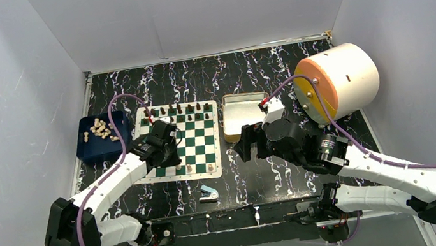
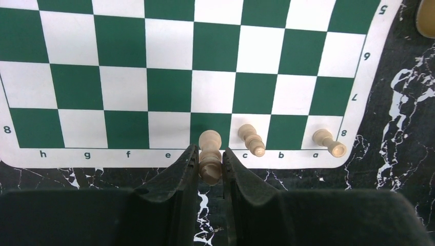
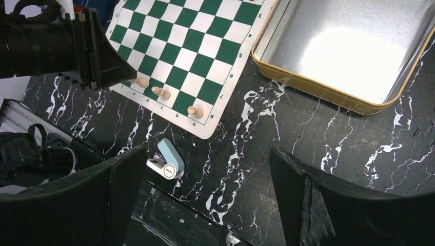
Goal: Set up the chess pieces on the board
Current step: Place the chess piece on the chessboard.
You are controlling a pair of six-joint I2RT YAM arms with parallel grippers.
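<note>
Chess piece [image 2: 209, 144], pale beige, in left gripper [image 2: 210, 154] on green-and-white board [image 2: 128, 97]

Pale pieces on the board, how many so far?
3, all in row 8: the a-square piece, the c-square piece, and the d-square piece gripped between the left fingers. None seems hidden.

Setting: a robot test cell in a lab. Plain white panel walls [image 1: 5, 95] box in the far, left and right edges of a black tabletop with white marble veining [image 1: 247, 74]. Two white-and-black jointed robot arms, left [image 1: 108, 183] and right [image 1: 376, 168], are bolted to a black mounting rail [image 1: 242, 219] along the near edge, with purple cables [image 1: 112, 115] looped off them. Staged props sit on the tabletop: a green-and-white checkered chess mat [image 1: 195, 142] left of centre and a white cylinder with an orange face [image 1: 341, 80] at the far right corner.
</note>
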